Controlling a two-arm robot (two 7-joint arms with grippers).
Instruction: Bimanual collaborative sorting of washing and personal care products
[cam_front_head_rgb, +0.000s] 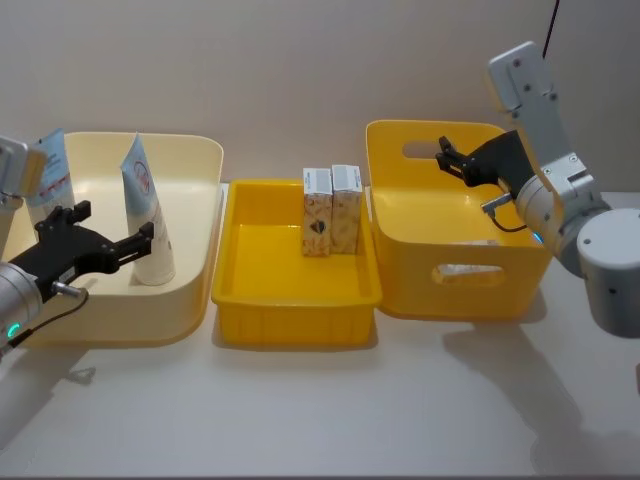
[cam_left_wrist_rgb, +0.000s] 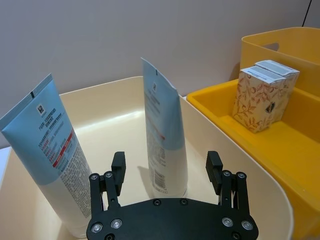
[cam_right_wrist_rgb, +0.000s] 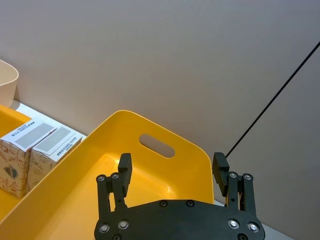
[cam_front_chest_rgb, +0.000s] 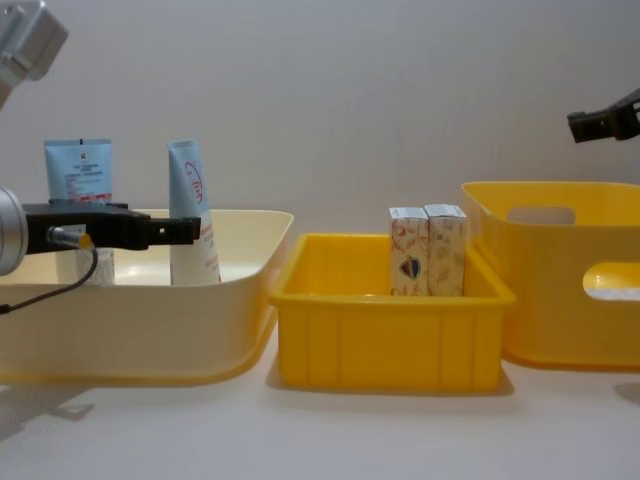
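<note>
Two light-blue-and-white tubes (cam_front_head_rgb: 146, 205) (cam_front_head_rgb: 48, 172) stand upright in the cream bin (cam_front_head_rgb: 195, 150) on the left. My left gripper (cam_front_head_rgb: 113, 223) is open just above that bin. In the left wrist view the farther tube (cam_left_wrist_rgb: 162, 125) stands just beyond the gap between the fingers of that gripper (cam_left_wrist_rgb: 166, 165), and the other tube (cam_left_wrist_rgb: 47, 150) is off to the side. Two patterned cream boxes (cam_front_head_rgb: 317, 210) (cam_front_head_rgb: 346, 205) stand side by side at the back of the yellow tray (cam_front_head_rgb: 290, 300). My right gripper (cam_front_head_rgb: 447, 157) hangs open over the deep yellow bin (cam_front_head_rgb: 460, 285), holding nothing.
The three containers sit in a row on the table, close against one another, with the wall right behind them. The deep yellow bin (cam_right_wrist_rgb: 165, 150) has handle cut-outs in its walls. Bare tabletop (cam_front_head_rgb: 320, 410) lies in front of the row.
</note>
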